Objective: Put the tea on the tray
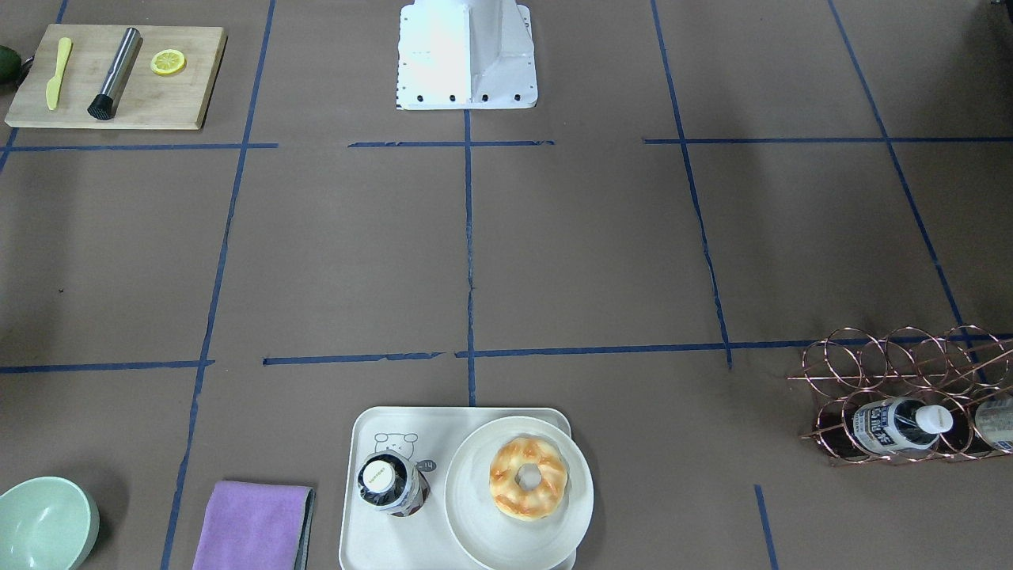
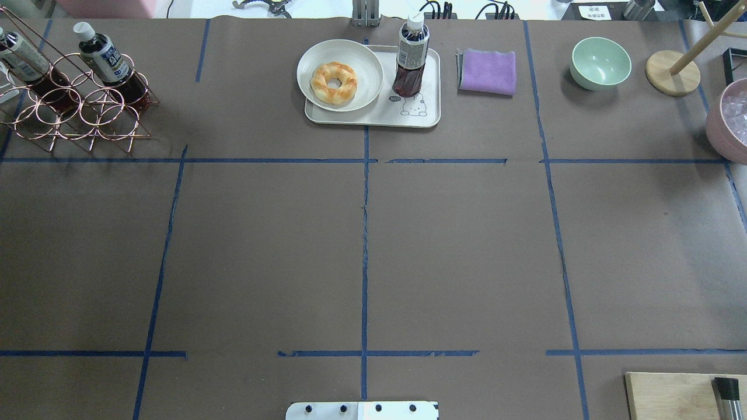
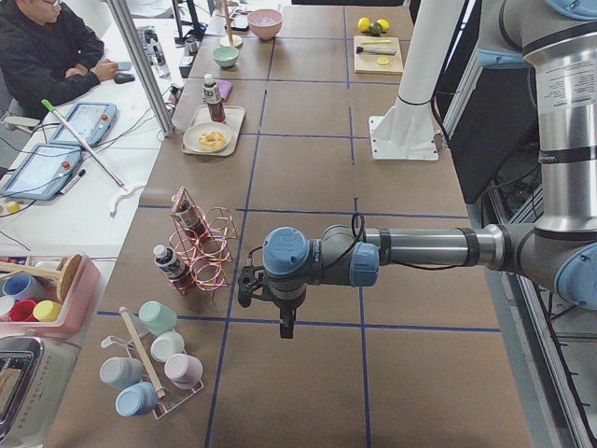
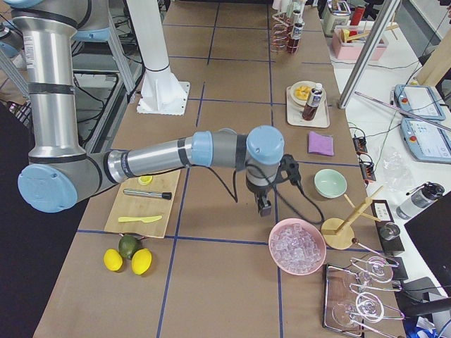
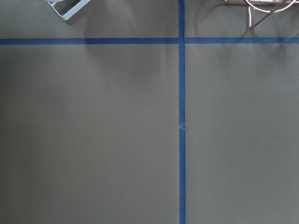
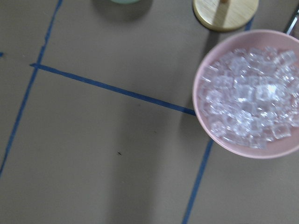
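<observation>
On the tray (image 2: 373,114) the tea (image 2: 410,61) stands upright, so delivery looks done; the left fingers (image 3: 287,327) and right fingers (image 4: 265,205) are both open.

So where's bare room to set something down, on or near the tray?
The tray is crowded: plate with doughnut fills one half, tea stands in the other, leaving the bear-drawing corner. Bare table stretches from the tray to the robot base.

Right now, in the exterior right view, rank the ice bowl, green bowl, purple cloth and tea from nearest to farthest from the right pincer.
1. Pink bowl of ice, close beside the right pincer.
2. Mint-green bowl, next along the table.
3. Purple cloth, beyond that bowl.
4. Tea, upright on the tray, farthest.
</observation>
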`<move>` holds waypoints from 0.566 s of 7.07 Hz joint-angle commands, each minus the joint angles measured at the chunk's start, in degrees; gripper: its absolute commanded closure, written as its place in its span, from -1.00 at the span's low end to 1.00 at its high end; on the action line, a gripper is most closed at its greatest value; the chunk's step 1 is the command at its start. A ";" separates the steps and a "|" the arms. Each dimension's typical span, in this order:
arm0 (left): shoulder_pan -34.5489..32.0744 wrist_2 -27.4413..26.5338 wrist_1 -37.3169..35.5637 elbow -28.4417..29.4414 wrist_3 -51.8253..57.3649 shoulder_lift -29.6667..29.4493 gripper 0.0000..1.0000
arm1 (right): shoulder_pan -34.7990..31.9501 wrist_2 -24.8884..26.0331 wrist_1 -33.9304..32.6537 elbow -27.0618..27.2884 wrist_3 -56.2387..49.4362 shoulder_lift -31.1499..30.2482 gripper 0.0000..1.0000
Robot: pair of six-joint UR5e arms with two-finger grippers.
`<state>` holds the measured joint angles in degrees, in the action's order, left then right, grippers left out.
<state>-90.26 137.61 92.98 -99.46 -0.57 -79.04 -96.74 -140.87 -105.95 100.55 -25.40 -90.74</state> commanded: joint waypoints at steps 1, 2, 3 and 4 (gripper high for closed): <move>0.00 0.73 0.01 -0.81 -0.05 0.55 -1.00 | -2.31 2.95 1.17 -6.66 -5.18 -5.55 -1.00; 0.00 0.73 -0.08 -0.91 -0.05 0.46 -1.00 | -2.31 2.88 5.36 -8.68 -4.40 -6.89 -1.00; 0.00 0.73 0.01 -0.12 -0.05 0.20 -1.00 | -2.31 2.80 6.88 -8.36 2.92 -6.99 -1.00; 0.00 0.73 0.09 -0.03 -0.05 0.11 -1.00 | -2.23 2.71 9.77 -8.09 8.65 -6.73 -1.00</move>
<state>-90.26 138.33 92.99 -99.78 -0.62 -78.78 -98.99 -138.15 -99.36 92.49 -23.53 -97.35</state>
